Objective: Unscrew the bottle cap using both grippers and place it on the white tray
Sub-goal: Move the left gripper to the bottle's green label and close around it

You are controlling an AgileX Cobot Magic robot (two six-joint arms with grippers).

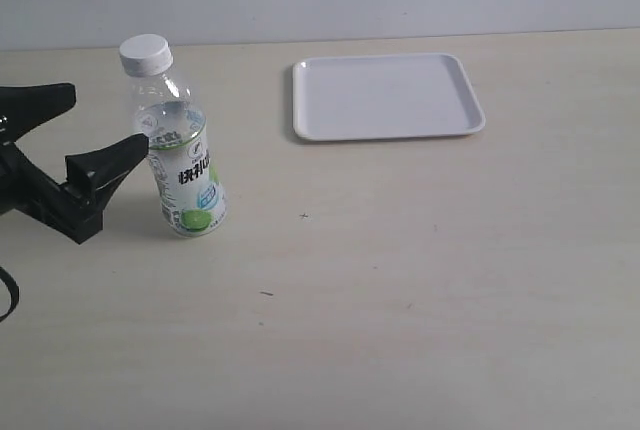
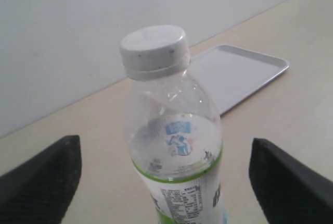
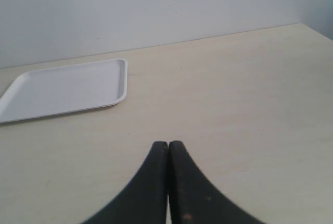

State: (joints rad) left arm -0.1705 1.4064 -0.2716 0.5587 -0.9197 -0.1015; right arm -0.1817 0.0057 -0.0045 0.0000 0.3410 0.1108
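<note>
While the left pincer [image 1: 108, 118] is spread wide open, nothing is gripped by it. The bottle [image 1: 185, 165] is stood on the table [image 1: 420, 280] just ahead of the two black fingers [image 2: 47, 177], on the pincer's centre line. In the left wrist view a clear gap is seen on each side of the bottle, so no contact is shown there. In the exterior view the nearer fingertip is seen right at the bottle's side, at the top edge of the label; touching or apart cannot be told from that angle. The bottle cap [image 1: 146, 53] is seated on the bottle neck, above the level of the fingers. The bottle's upper part is clear; a white-and-green label with dark characters is wrapped round the lower part.

The white tray [image 1: 385, 95] is laid flat on the table beyond the bottle as seen from the left pincer, well apart from both.

The right pincer [image 3: 167, 148] is closed: its fingers are pressed together tip to tip and nothing is held between them. It is not caught in the exterior view. The tray is found ahead of it and off to one side, well apart.
</note>
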